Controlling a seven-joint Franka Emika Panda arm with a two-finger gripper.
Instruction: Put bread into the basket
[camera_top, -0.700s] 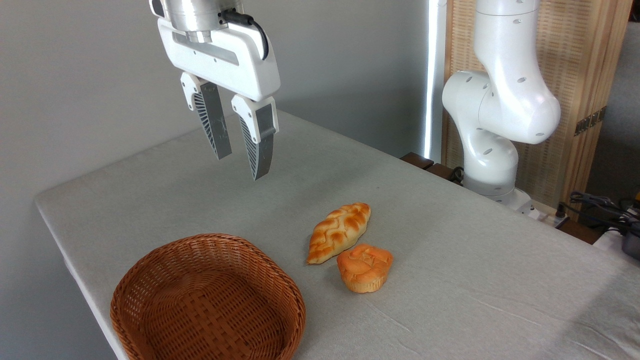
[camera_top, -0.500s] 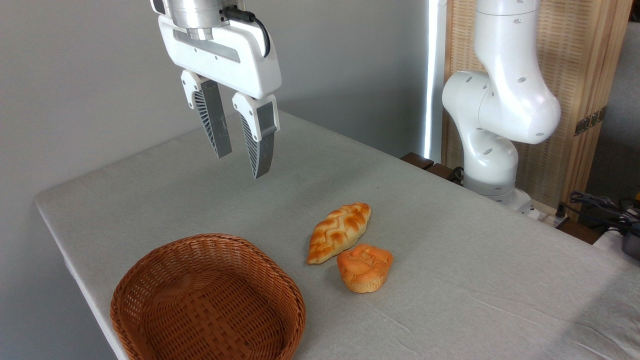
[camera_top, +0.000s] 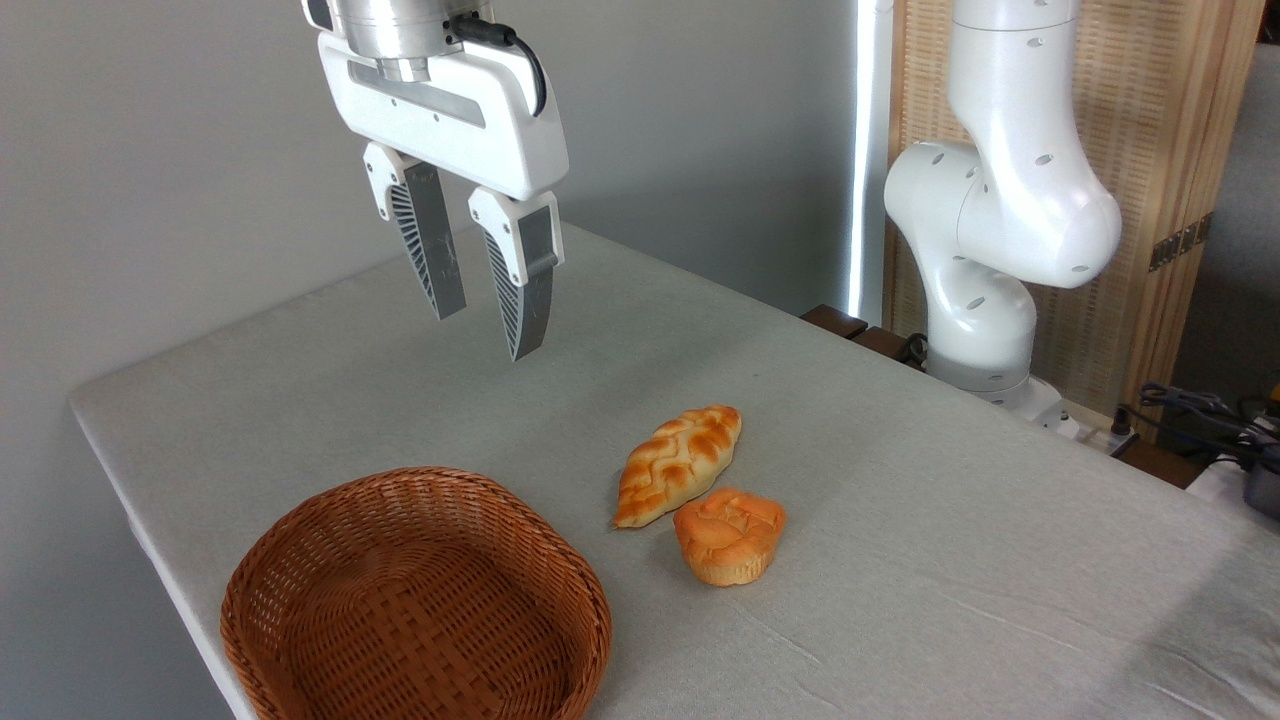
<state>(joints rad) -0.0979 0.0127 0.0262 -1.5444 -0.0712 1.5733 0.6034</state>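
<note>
1. Gripper (camera_top: 487, 337) jaws parted, empty, high above the desk (camera_top: 900, 480).
2. Bread (camera_top: 678, 464) on desk, at 4 o'clock from jaws, long axis 2-to-8.
3. Basket (camera_top: 300, 545) empty, at 8 o'clock of bread.

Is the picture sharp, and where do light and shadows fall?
Camera view: sharp throughout; the gripper shows no motion blur. Soft, even light; the bread and bun cast only faint shadows on the table. A bright overexposed strip runs down the wall; the basket shows no glare.
</note>
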